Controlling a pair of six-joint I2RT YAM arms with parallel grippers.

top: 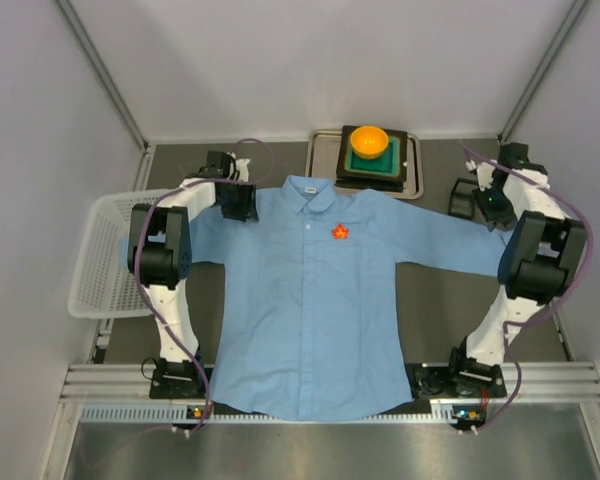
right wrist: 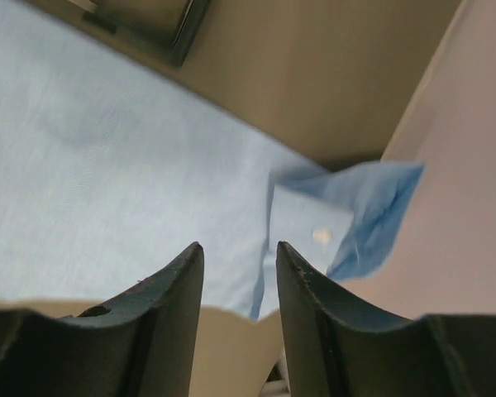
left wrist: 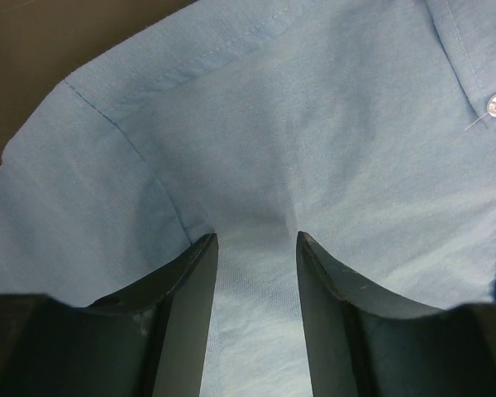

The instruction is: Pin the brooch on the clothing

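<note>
The clothing (top: 300, 300), a light blue button-up shirt, lies flat and face up on the table with its sleeves spread. The brooch (top: 340, 232), a tiny red-orange flower, sits on the chest right of the button line. My left gripper (top: 237, 203) rests on the shirt's shoulder near the collar. In the left wrist view its jaws (left wrist: 256, 240) stand apart, tips pressing into puckered cloth (left wrist: 314, 132). My right gripper (top: 492, 207) hovers at the far sleeve end. Its jaws (right wrist: 240, 246) are apart over the sleeve edge, beside the folded cuff (right wrist: 314, 223) with a white button.
An orange bowl (top: 369, 141) sits on stacked green and dark trays (top: 405, 165) behind the collar. A white wire basket (top: 105, 255) stands at the left table edge. Enclosure walls (right wrist: 471, 165) close in on both sides, close to the right gripper.
</note>
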